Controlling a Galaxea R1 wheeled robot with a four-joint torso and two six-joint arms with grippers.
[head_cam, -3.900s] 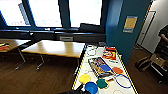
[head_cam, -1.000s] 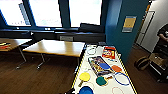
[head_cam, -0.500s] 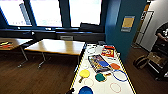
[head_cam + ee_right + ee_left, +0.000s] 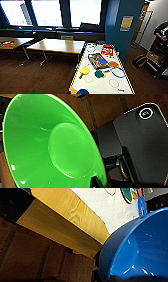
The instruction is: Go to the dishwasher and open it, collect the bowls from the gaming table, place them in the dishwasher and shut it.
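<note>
Your left hand's grip state cannot be told; blue bowl beside bench corner. Right hand likewise undetermined; green bowl looms close.

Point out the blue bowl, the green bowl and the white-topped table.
blue bowl (image 4: 140,250): left wrist view, inner wall.
green bowl (image 4: 50,144): right wrist view, inside near the base.
white-topped table (image 4: 100,86): head view, bare top.

Blue bowl cut off by the left wrist picture's edges, rim only partly seen. Green bowl likewise cropped in the right wrist view. Gaming table near end cut away; person cropped at the edge.
</note>
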